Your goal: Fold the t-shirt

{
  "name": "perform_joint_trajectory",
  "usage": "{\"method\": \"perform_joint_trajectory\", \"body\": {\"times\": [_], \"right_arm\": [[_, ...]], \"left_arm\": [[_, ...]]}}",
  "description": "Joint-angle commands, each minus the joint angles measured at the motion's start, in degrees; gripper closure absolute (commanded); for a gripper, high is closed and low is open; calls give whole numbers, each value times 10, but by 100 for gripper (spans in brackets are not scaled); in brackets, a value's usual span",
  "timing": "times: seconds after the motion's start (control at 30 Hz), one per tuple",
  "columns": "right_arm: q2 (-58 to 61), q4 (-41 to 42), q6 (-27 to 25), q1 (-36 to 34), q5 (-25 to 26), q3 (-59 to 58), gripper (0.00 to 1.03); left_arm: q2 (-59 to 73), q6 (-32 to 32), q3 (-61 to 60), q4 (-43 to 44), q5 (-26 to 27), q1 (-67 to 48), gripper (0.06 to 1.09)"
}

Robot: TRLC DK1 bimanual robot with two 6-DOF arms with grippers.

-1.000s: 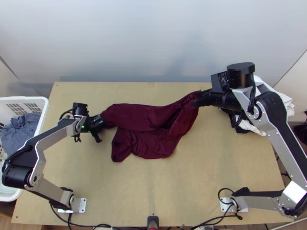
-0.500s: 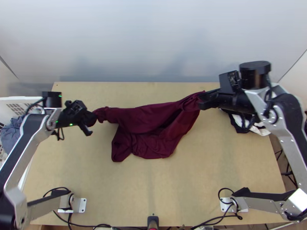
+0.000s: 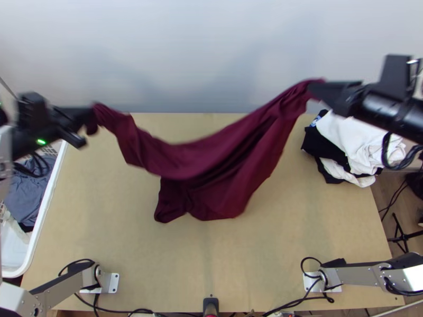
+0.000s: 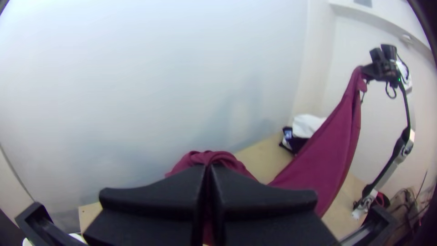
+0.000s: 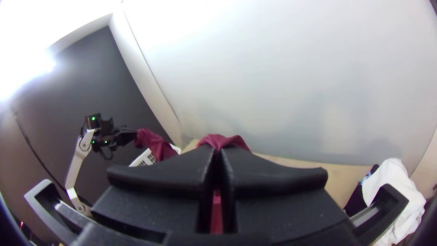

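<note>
Sagging onto table (image 3: 158, 264) — t-shirt (image 3: 211, 164); wall (image 3: 185, 47) behind.

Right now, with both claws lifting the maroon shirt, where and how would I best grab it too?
I'd pinch the maroon shirt by its low corner on the left arm's side, coming from the table's near edge. That corner juts toward you as a blunt point, well away from the raised ends in the left claw and right claw.

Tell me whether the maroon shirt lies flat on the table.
No, the maroon shirt sags between the left gripper and the right gripper, its ends raised.
</note>
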Motion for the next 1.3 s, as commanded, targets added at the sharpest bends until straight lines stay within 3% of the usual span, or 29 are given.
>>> {"method": "perform_joint_trajectory", "body": {"times": [0.0, 0.07, 0.17, 0.27, 0.37, 0.5, 0.83, 1.0, 1.13, 1.27], "right_arm": [[1, 108, 80, -57, -14, 10, 100], [3, 142, 106, -84, -14, -22, 100], [12, 178, 119, -104, -12, -53, 100], [35, 189, 122, -109, -2, -66, 100], [52, 194, 118, -109, 7, -80, 100], [54, 197, 115, -101, 7, -92, 100], [19, 197, 118, -94, 6, -89, 100], [-7, 195, 118, -96, 6, -106, 100], [-23, 195, 115, -103, 6, -124, 100], [-33, 196, 115, -111, 6, -136, 100]], "left_arm": [[10, -179, 73, 97, 8, 88, 105], [40, -241, 74, 121, -35, 114, 105], [108, -257, 66, 114, -120, 120, 105], [182, -258, 51, 110, -168, 139, 105], [223, -249, 15, 92, -173, 139, 105], [206, -176, -71, 37, -174, 97, 105], [-28, -35, -291, 15, -187, -77, 105], [-131, -18, -342, -74, -180, -227, 105], [-213, -61, -360, -88, -159, -379, 105], [-235, -202, -324, -46, -132, -503, 105]]}}
